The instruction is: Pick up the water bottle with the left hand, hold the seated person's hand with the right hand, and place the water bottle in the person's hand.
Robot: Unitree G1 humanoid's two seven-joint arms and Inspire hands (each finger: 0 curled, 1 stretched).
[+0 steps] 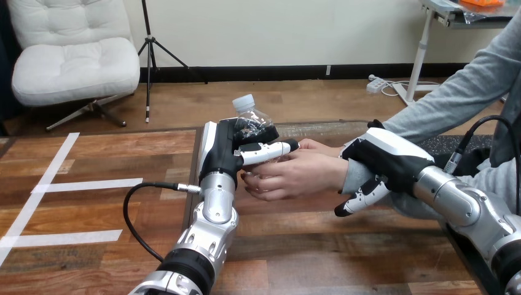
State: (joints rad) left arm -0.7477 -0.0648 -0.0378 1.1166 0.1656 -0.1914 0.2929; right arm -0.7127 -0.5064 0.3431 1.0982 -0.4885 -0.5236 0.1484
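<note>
A clear water bottle (pixel 250 117) with a white cap stands upright above the middle of the table. My left hand (pixel 236 147) is curled round its body, the thumb lying across the front. The person's hand (pixel 295 175) reaches in from the right and touches the bottle's lower part, just under my thumb. My right hand (pixel 384 163) lies over the person's wrist at the grey sleeve's cuff, its thumb pointing down on the wrist's near side.
The wooden table (pixel 319 246) stretches toward me below both arms. A black cable (pixel 132 212) loops off my left forearm at the left. The person's grey-sleeved arm (pixel 461 98) comes in from the upper right.
</note>
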